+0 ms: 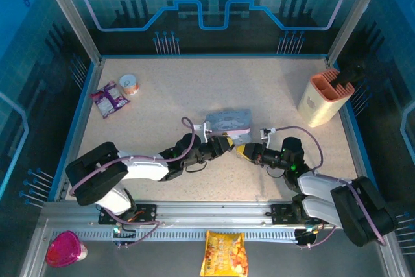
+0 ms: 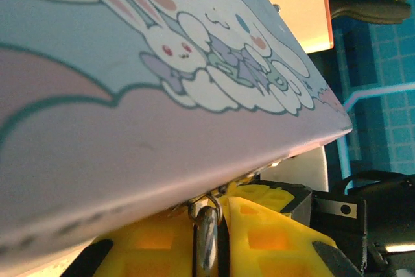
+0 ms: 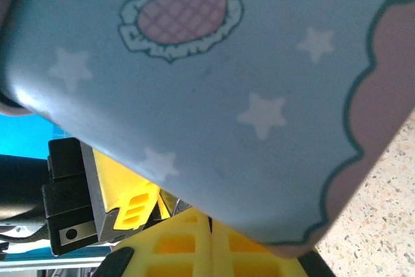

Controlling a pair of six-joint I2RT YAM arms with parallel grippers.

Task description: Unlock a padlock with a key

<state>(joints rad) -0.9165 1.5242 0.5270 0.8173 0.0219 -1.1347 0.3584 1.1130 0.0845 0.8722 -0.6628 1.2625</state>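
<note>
The pastel cartoon-printed tin (image 1: 227, 121) lies mid-table, and both grippers meet at its near edge. In the left wrist view the tin (image 2: 162, 63) looms overhead. My left gripper (image 2: 217, 211) is shut on the padlock (image 2: 206, 238), a small dark metallic body whose thin shackle loop hooks into the tin's edge. My left gripper (image 1: 229, 144) comes in from the left and my right gripper (image 1: 242, 150) from the right. In the right wrist view the yellow fingers of my right gripper (image 3: 211, 228) are pressed together under the tin (image 3: 214, 82), which covers their tips. The key is hidden.
A beige knife block (image 1: 322, 98) with an orange top stands at the back right. A purple snack packet (image 1: 108, 99) and a small round container (image 1: 130, 84) lie at the back left. A yellow chip bag (image 1: 225, 254) and a pink object (image 1: 65, 249) sit off the table's near edge.
</note>
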